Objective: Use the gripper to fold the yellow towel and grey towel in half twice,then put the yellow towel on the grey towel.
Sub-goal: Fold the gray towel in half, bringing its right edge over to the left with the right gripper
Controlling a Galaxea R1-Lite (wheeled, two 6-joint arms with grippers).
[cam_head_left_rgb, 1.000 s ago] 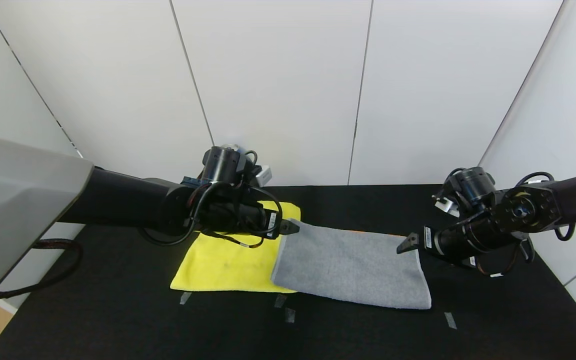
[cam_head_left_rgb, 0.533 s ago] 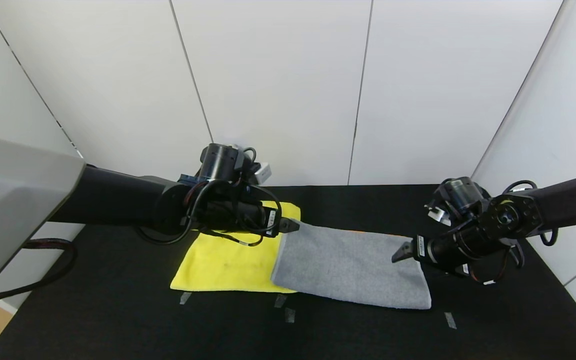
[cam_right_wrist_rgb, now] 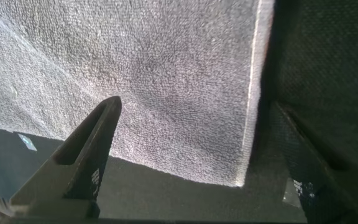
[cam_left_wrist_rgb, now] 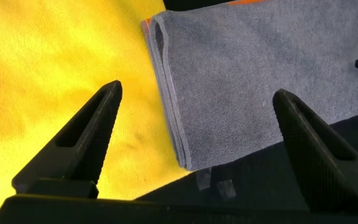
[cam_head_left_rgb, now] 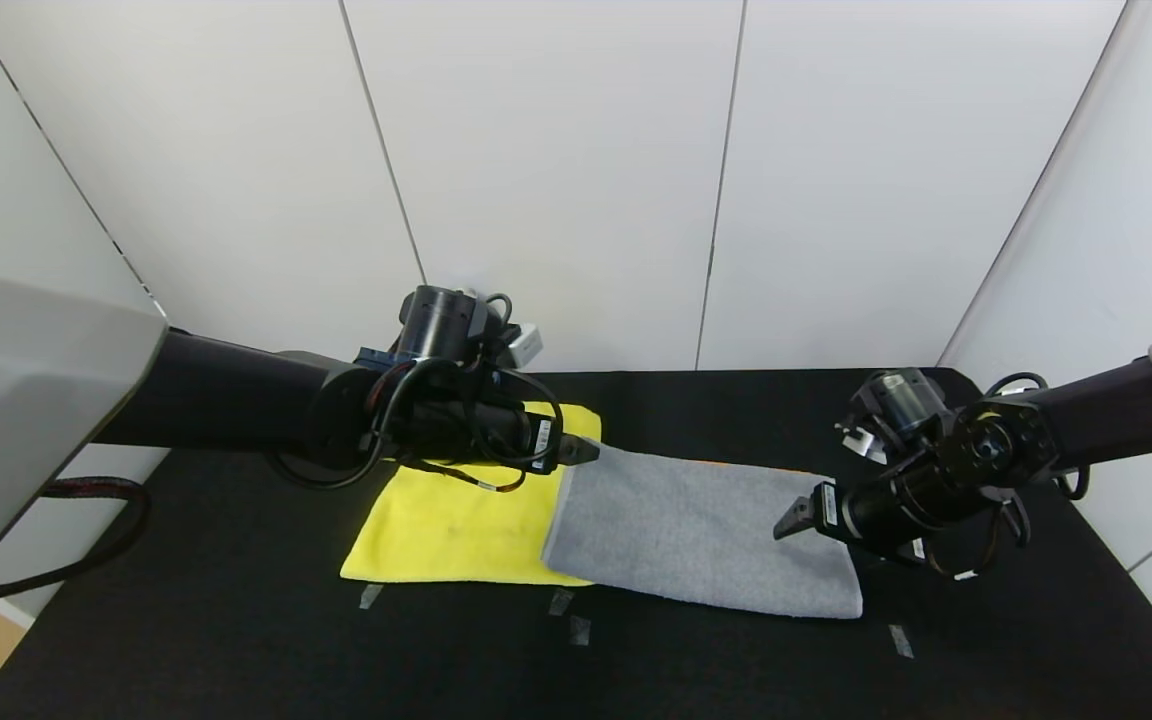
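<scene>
Head view has the left gripper [cam_head_left_rgb: 581, 452] and right gripper [cam_head_left_rgb: 791, 517] gaping wide, empty, over the grey towel [cam_head_left_rgb: 696, 530]; pinching one layer risks unfolding it

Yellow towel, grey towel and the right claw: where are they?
yellow towel [cam_head_left_rgb: 441, 530], head view, bare middle.
grey towel [cam_head_left_rgb: 686, 530], head view, middle of its top.
right gripper [cam_head_left_rgb: 791, 520], head view, between its open fingertips.

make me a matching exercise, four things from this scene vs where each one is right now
Things:
1. bright yellow microfibre towel
2. folded grey terry towel
3. left end effector
4. right end effector

Places:
A. over the grey towel's right end
B. flat on the black table, left side
C. at the grey towel's far-left corner
D. lying partly over the yellow towel's right edge

Pairs: 1-B, 2-D, 3-C, 4-A
</scene>
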